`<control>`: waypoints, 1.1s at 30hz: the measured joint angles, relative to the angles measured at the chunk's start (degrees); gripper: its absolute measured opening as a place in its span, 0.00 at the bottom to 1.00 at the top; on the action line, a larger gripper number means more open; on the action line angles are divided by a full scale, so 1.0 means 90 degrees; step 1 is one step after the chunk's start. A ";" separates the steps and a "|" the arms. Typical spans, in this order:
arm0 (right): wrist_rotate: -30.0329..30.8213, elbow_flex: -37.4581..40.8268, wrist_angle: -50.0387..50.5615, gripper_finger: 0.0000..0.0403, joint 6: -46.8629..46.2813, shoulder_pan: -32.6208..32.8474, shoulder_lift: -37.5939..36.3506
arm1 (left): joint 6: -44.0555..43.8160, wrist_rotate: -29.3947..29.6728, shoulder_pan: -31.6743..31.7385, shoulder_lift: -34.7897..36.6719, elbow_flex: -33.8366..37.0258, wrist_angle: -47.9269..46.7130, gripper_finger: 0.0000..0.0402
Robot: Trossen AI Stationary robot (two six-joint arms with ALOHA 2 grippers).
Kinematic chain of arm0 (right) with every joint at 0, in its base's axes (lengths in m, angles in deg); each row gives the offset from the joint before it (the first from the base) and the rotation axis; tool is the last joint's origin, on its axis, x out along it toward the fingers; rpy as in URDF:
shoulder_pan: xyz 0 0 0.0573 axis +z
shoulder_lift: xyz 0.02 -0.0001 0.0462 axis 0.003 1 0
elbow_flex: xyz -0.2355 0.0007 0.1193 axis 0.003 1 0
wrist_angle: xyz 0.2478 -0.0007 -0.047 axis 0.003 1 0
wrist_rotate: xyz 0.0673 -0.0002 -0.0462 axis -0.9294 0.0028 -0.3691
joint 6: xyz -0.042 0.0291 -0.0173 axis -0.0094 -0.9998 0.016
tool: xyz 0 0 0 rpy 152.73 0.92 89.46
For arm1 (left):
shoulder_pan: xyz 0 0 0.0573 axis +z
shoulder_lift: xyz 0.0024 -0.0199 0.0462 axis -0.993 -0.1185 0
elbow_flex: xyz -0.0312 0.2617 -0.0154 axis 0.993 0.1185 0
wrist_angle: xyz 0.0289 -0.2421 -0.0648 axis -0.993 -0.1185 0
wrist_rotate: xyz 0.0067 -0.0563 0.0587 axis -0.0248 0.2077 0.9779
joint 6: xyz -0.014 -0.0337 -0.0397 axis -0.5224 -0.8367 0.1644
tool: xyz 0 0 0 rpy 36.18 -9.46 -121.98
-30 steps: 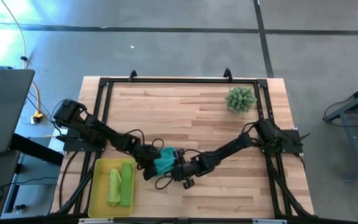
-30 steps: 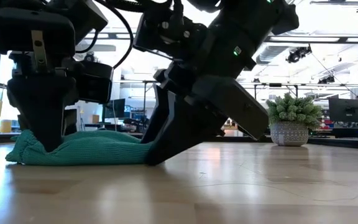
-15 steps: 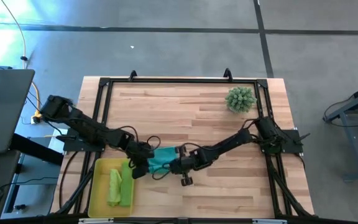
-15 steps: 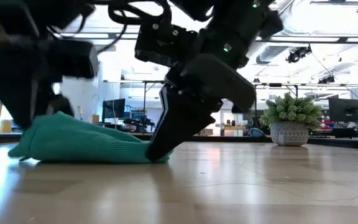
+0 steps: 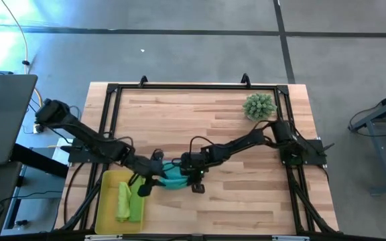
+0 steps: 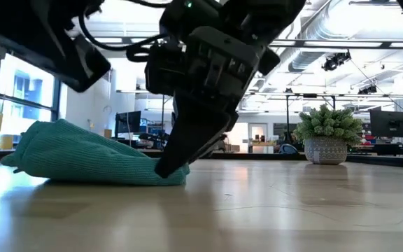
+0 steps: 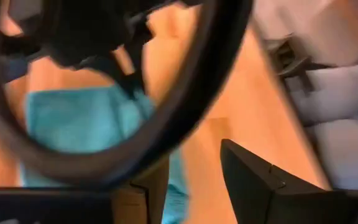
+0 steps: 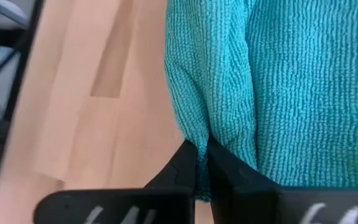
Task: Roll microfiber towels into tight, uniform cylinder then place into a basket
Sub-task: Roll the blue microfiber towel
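The teal microfiber towel [image 5: 173, 178] lies bunched on the table [image 5: 213, 127] just right of the yellow basket [image 5: 102, 201], which holds two lime green towels [image 5: 129, 201]. In the low view the teal towel [image 6: 82, 159] is a low mound, higher at its left end. My right gripper [image 6: 165, 168] is shut on its right end. My left gripper [image 5: 143, 186] hangs open above the towel's left end, clear of it; in the left wrist view its fingers [image 7: 253, 180] stand apart with nothing between them. My right gripper pinches a fold of the teal towel [image 8: 197, 140] at its right end between the tips of its two fingers. The fingers slant down from the table's right. The towel stays lying on the table, its pinched end [image 6: 177, 175] low on the wood.
A spiky green plant in a pot [image 5: 259, 107] stands at the far right of the table. A black frame [image 5: 193, 87] runs along the table's edges. Bare wood lies between the towel and the plant.
My left gripper has opened, let go of the teal towel's left end and risen. My right gripper has shut on the towel's right end and turned at the wrist. The towel has stayed in about the same place and its left end now stands higher.
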 joint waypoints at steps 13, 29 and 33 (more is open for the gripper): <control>-0.0615 0.0007 -0.0290 0.00 -0.0607 -0.0272 0.0024 | 0.0676 0.1394 -0.0864 -0.1397 0.0005 0.0421 0.45; -0.0667 0.0000 -0.0339 0.00 -0.0777 -0.0263 0.0022 | -0.0349 0.2114 -0.0889 -0.2215 -0.0025 0.0315 0.42; -0.0669 -0.0002 -0.0313 0.00 -0.0779 -0.0308 0.0022 | -0.0939 0.2037 -0.0775 -0.2147 -0.0017 0.0295 0.31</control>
